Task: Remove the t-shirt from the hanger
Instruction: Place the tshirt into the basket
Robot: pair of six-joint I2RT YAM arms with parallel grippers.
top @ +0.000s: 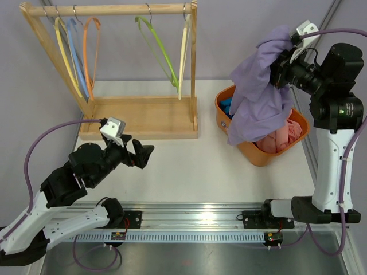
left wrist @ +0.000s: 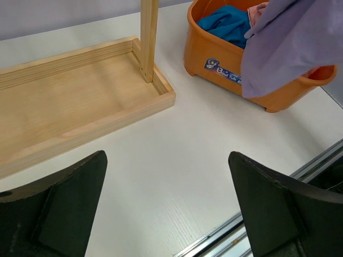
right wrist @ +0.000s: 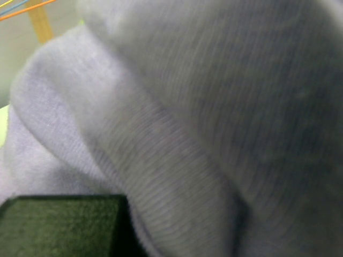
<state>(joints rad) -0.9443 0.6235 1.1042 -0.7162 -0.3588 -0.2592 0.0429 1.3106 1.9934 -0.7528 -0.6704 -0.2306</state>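
The lavender t-shirt (top: 258, 97) hangs bunched from my right gripper (top: 279, 67), which is shut on its upper part, high above the orange basket (top: 261, 156). Its lower end droops into the basket and over the basket's near-left rim. The right wrist view is filled with the t-shirt's ribbed cloth (right wrist: 203, 123), with one fingertip (right wrist: 59, 225) showing at the bottom left. Several bare hangers hang on the wooden rack, among them a green hanger (top: 157, 48). No hanger is inside the t-shirt. My left gripper (top: 145, 154) (left wrist: 167, 158) stands open well above the bare table, holding nothing.
The rack's wooden base tray (top: 143, 117) (left wrist: 69, 101) lies left of the basket, and one rack post (left wrist: 149, 37) rises from it. The basket (left wrist: 214, 59) holds blue and pink clothes. A metal rail (top: 189, 220) runs along the table's near edge.
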